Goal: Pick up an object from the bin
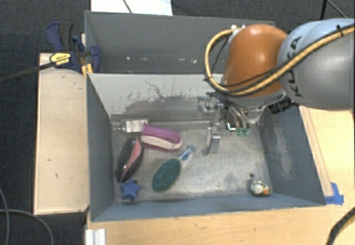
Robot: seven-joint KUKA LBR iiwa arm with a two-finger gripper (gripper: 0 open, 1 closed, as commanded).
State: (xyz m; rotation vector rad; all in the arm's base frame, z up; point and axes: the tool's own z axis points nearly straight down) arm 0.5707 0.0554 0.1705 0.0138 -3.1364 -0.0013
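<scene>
Inside the bin (105, 127), seven loose items lay on the floor; positions below are all given off the gripper (211, 147).

- Blue pen-like piece (187, 154): just view-left of the gripper, the nearest item.
- Green oval (166, 174): further left and toward the front wall, beside the blue piece.
- Pink-purple oblong (161, 137): left of the gripper, at about the same depth.
- Silver piece (132, 126): further left, at the oblong's far end.
- Black-pink item (128, 162): far left, in front of the oblong.
- Blue star (130, 188): far left, in the front corner.
- Small toy (259, 187): right and toward the front wall, well apart, alone.

The gripper hung low over bare floor. I saw nothing in it and couldn't tell how wide it was. No item was picked; the closest candidate was the blue piece.

Writing: there was dark lettering on the grey arm shell (316, 66), partly covered by the cable (222, 86). It read "KUKA". No labels were legible on the items.
</scene>
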